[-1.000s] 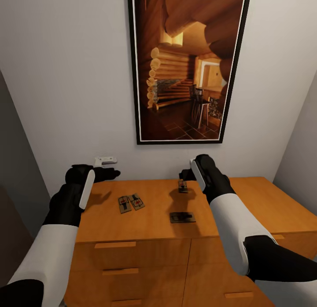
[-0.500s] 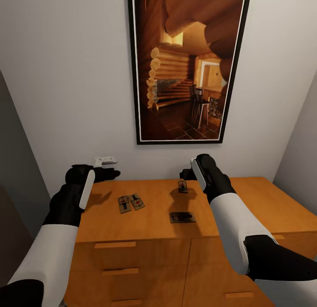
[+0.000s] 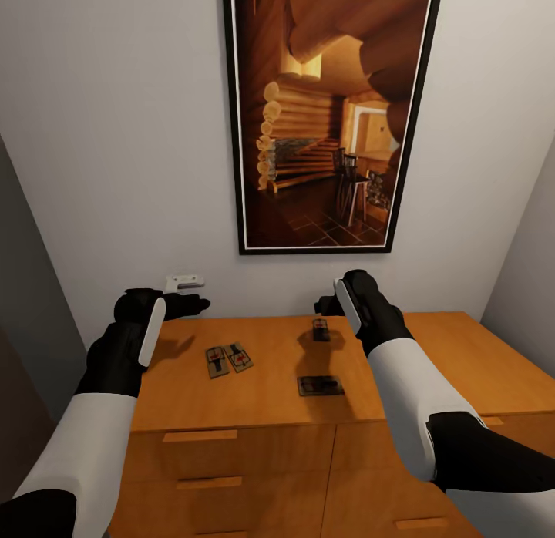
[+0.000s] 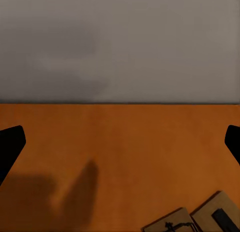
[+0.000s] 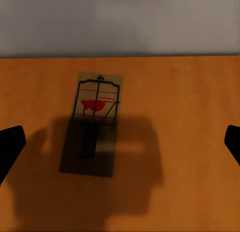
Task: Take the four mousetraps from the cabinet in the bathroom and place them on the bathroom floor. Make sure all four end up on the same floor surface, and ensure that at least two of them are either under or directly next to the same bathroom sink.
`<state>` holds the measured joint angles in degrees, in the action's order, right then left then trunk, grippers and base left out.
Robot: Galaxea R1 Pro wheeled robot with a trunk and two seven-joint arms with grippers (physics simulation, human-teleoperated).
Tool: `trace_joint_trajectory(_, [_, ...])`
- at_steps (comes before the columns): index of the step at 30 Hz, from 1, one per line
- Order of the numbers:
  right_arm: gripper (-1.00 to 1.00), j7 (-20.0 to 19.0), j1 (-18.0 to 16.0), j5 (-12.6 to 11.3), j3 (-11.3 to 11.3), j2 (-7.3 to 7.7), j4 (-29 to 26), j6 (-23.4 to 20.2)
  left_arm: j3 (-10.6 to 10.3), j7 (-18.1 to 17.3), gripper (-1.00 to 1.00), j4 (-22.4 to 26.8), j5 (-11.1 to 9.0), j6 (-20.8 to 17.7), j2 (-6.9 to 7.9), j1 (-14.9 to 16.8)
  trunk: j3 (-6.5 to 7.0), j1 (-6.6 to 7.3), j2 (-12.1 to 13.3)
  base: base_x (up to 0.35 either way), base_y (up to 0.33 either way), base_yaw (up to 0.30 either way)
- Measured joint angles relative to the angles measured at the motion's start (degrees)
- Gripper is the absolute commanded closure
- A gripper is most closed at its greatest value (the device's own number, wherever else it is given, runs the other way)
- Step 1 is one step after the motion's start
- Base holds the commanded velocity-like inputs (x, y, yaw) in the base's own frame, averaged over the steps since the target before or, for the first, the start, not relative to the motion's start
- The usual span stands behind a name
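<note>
Four mousetraps lie flat on the cabinet (image 3: pixel 262 384) top: a touching pair (image 3: pixel 229 359) toward the left, one trap (image 3: pixel 320 327) near the back wall, and one (image 3: pixel 320 385) nearer the front edge. The right gripper (image 3: pixel 325 305) hovers above the rear trap (image 5: pixel 95 119), jaws wide. The left gripper (image 3: pixel 191 303) hovers beside the pair (image 4: pixel 200 221), jaws wide. A framed picture (image 3: pixel 331 114) hangs above.

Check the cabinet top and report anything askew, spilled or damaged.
Nothing stands out. Four mousetraps lie flat on the cabinet: a touching pair, one near the wall, one nearer the front. None tipped or broken.
</note>
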<state>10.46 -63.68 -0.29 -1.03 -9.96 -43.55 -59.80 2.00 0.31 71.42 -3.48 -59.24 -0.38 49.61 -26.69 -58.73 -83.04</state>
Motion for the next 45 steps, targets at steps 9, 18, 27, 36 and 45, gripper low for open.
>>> trace_joint_trajectory(9, [-1.0, 0.0, 0.0, 0.0, 0.07, 0.0, 0.0, 0.0, -0.01, 0.0, -1.0, 0.0, 0.01, 0.0, -0.01, 0.0, 0.0, 0.0, 0.0, 0.008, 0.0, 0.0])
trace_joint_trajectory(18, [-1.0, -0.01, 0.0, -0.08, 0.08, 0.0, 0.0, 0.0, -0.02, 0.0, -1.0, 0.0, 0.01, 0.0, -0.01, 0.0, 0.0, 0.0, 0.0, 0.001, 0.0, 0.0])
trace_joint_trajectory(27, [-1.0, 0.03, 0.0, -0.05, 0.14, -0.01, 3.46, 0.0, -0.04, -0.01, -1.0, 0.02, 0.05, 0.0, -0.1, 0.0, 0.0, 0.0, 0.0, 0.0, 0.0, 0.0])
trace_joint_trajectory(36, [-1.0, -0.15, 0.0, -0.04, 0.04, 0.0, 4.54, 0.0, -0.04, -0.07, -1.0, 0.0, -0.07, 0.0, -0.3, 0.0, 0.0, 0.0, 0.0, 0.0, 0.0, 0.0])
trace_joint_trajectory(45, [-1.0, -0.18, 0.0, -0.02, -0.05, 0.0, 4.66, 0.0, -0.04, -0.07, -1.0, 0.0, -0.1, 0.0, -0.57, 0.0, 0.0, 0.0, 0.0, 0.0, 0.0, 0.0])
